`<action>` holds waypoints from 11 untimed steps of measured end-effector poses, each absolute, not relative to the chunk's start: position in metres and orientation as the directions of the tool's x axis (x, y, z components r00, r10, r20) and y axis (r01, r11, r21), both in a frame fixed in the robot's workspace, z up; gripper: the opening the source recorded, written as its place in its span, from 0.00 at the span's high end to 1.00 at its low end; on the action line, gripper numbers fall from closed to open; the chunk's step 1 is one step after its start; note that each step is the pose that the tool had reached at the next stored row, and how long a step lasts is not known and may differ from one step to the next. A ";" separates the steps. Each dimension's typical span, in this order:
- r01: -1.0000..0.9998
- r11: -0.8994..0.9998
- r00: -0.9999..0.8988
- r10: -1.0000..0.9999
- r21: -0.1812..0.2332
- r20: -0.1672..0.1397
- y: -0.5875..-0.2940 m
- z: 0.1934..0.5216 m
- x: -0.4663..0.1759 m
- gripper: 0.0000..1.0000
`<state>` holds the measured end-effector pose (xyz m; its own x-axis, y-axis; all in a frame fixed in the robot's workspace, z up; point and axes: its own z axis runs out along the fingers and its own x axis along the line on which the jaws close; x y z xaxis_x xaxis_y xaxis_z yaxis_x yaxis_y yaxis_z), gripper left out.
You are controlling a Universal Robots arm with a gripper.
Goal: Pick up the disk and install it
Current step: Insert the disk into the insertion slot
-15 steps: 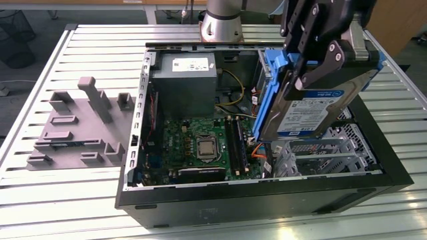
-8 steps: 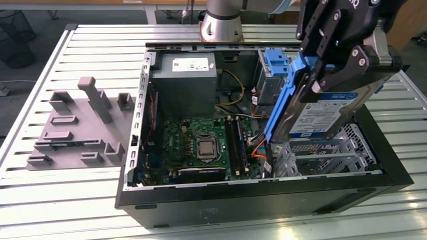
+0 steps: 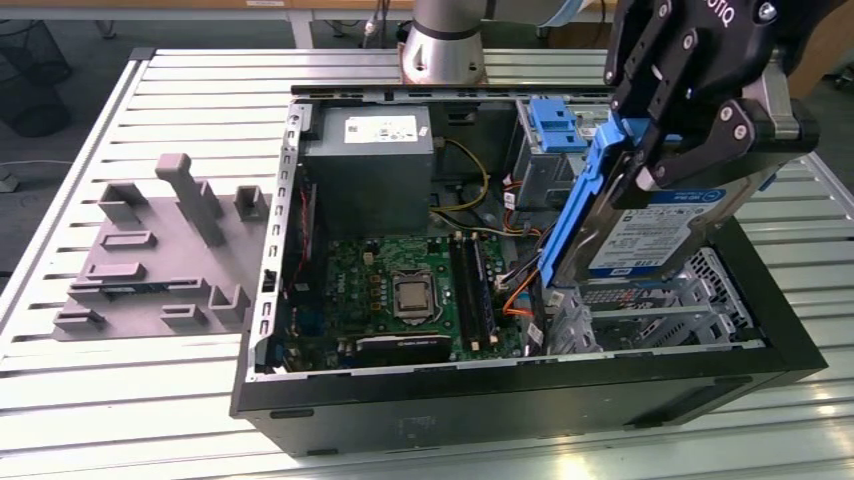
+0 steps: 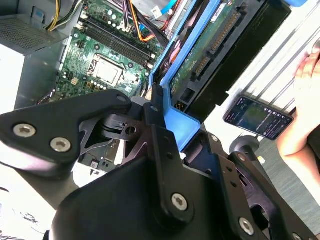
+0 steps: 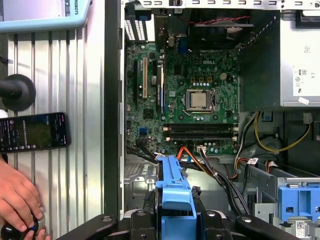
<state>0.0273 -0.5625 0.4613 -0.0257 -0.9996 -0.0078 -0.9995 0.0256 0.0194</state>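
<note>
Pincer (image 3: 681, 150) is closed on the blue carrier of the disk (image 3: 654, 240). The disk is held tilted, almost on edge, with its lower end above the metal drive cage (image 3: 641, 310) at the exterior view's right of the open case (image 3: 507, 385). In the second wrist view its green underside (image 4: 210, 45) is shown beyond the pincer (image 4: 162, 117). The motherboard (image 3: 400, 290) is seen beside the cage. A phone (image 5: 32, 131) lies on the table (image 3: 134, 400), with a person's hand (image 5: 17, 192) near it.
</note>
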 end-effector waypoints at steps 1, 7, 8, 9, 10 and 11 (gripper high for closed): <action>-0.999 0.026 -0.026 -1.000 0.019 -0.008 -0.563 0.461 0.027 0.64; -0.999 0.026 -0.026 -1.000 0.019 -0.008 -0.563 0.461 0.027 0.64; -0.999 0.026 -0.026 -1.000 0.019 -0.008 -0.563 0.461 0.027 0.64; -0.999 0.026 -0.026 -1.000 0.019 -0.008 -0.563 0.461 0.027 0.64; -0.999 0.026 -0.026 -1.000 0.019 -0.008 -0.563 0.461 0.027 0.64; -0.999 0.026 -0.026 -1.000 0.019 -0.008 -0.563 0.461 0.028 0.64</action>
<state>0.0275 -0.5625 0.4610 -0.0257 -0.9996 -0.0078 -0.9995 0.0255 0.0194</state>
